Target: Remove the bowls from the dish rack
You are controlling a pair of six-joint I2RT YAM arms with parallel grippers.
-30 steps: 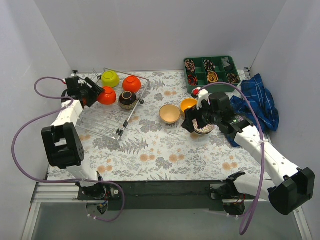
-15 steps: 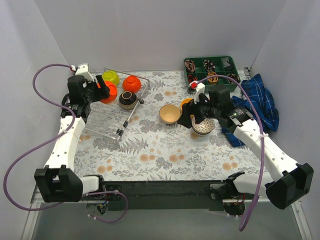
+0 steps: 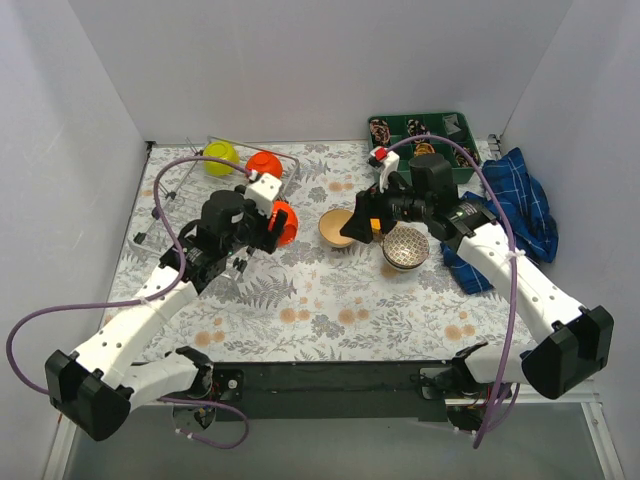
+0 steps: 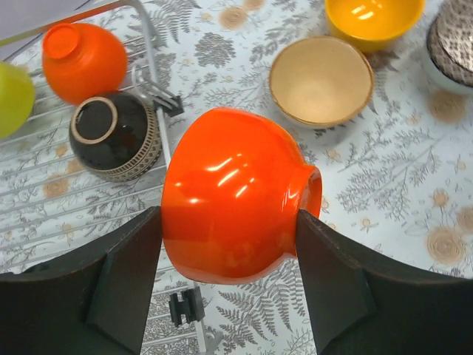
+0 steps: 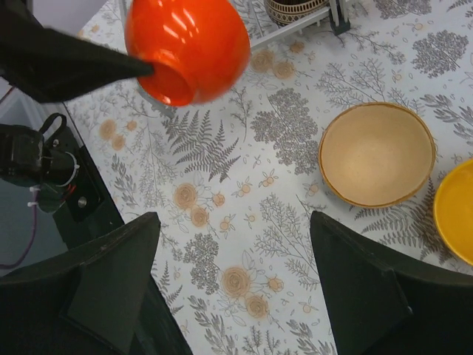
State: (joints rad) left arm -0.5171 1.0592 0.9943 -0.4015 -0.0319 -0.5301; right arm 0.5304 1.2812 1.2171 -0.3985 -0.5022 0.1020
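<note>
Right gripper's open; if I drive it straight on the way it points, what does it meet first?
Most likely bare floral tablecloth: the right gripper frames only cloth between its open fingers, the empty beige bowl off to one side. Depth is unclear.

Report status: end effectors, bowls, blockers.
Left end effector shut on red-orange bowl, at dish rack edge. Right end effector open. Lime green bowl, dark brown bowl, second red-orange bowl in rack. Nothing blocking.

Dish rack [image 3: 178, 192] far left, two bowls [image 3: 220, 157] at its far end. Left gripper [image 4: 225, 237] holds one bowl [image 4: 233, 196] at rack's right edge. Three bowls [image 3: 338, 228] sit on table [image 3: 320, 300] right of centre; tray [image 3: 420, 135] far right.
</note>
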